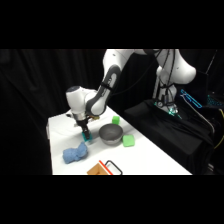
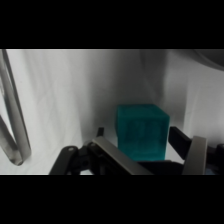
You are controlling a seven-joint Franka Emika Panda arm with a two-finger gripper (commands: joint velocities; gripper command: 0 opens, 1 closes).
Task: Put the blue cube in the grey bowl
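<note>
The small teal-blue cube (image 2: pixel 142 131) sits on the white table, directly between my two fingers. My gripper (image 2: pixel 136 134) is open and straddles it: the right finger (image 2: pixel 192 150) is close against the cube's side, while the left finger (image 2: pixel 112 150) stands a little off it. In the side view the gripper (image 1: pixel 85 134) is down at the table with the blue cube (image 1: pixel 86 139) at its tips. The grey bowl (image 1: pixel 110 134) stands just right of the gripper, and its rim (image 2: pixel 212 55) shows at the wrist view's upper right corner.
Two light green cubes (image 1: pixel 116 120) (image 1: pixel 128 141) lie behind and to the right of the bowl. A pale-blue cloth (image 1: pixel 75 153) lies in front of the gripper. Metal tongs (image 2: pixel 12 125) lie to the left. An orange and red object (image 1: pixel 105 169) sits at the table's front edge.
</note>
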